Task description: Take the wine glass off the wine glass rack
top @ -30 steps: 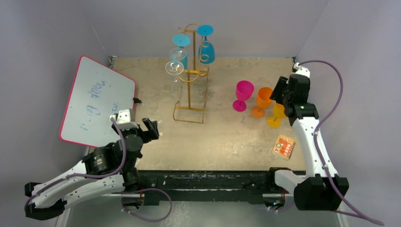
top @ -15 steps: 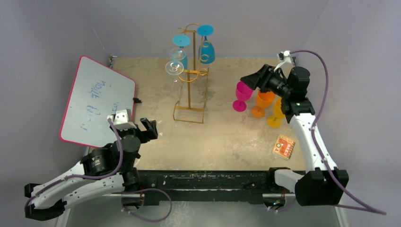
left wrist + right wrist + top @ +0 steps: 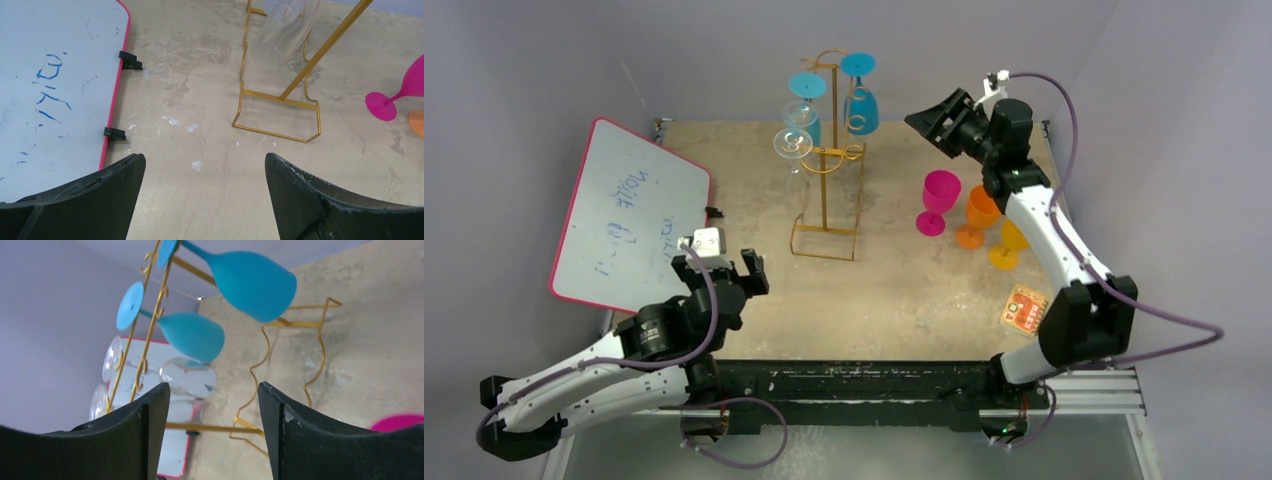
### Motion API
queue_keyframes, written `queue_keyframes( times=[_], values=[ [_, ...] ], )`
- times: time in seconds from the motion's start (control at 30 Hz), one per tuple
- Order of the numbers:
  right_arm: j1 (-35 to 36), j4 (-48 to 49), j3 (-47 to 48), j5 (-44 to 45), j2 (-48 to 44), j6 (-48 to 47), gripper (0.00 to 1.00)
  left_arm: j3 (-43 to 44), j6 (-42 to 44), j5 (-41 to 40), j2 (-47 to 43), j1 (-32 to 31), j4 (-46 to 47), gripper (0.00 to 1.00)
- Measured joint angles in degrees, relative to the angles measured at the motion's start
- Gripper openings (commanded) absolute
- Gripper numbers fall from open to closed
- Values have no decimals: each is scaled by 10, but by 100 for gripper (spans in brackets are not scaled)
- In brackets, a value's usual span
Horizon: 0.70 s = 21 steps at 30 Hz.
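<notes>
Gold-coloured thin wire wine glass rack (image 3: 822, 190) stands upright toward the far middle of the beige stone-patterned table (image 3: 904, 290), its rectangular base flat on the surface and its long axis, the central post, running straight up. Four stemmed glasses hang from its curled hooks upside down, feet at the top, bowls pointing down and stems roughly parallel to the post: two teal plastic wine glasses (image 3: 861, 105) on the upper hooks and two clear wine glasses (image 3: 792, 143) lower on the left side. The right gripper (image 3: 924, 115) is raised to the right of the rack at the height of the teal bowls, aimed leftward at them but apart from them; its wrist view shows the fingers (image 3: 125, 435) spread with nothing between them. The left gripper (image 3: 717, 268) is raised well above the table's front-left, beside the pink-rimmed whiteboard (image 3: 629, 215), jaws wide and empty, facing the rack's base. A magenta goblet (image 3: 939, 200), an orange goblet (image 3: 979, 215) and a yellow goblet (image 3: 1009, 245) stand upright in a cluster right of the rack, and a small orange card (image 3: 1024, 308) lies nearer the front.
</notes>
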Motion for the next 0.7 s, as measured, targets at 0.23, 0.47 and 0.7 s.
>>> queue_keyframes(
  times=[0.23, 0.47, 0.7],
  values=[
    [16, 29, 130, -4, 136, 66, 80, 1, 7, 1, 14, 0, 0, 91],
    [36, 55, 190, 12, 186, 136, 81, 2, 12, 3, 0, 0, 2, 91],
    [38, -11, 331, 47, 264, 170, 78, 2, 12, 3, -8, 0, 9, 91]
  ],
)
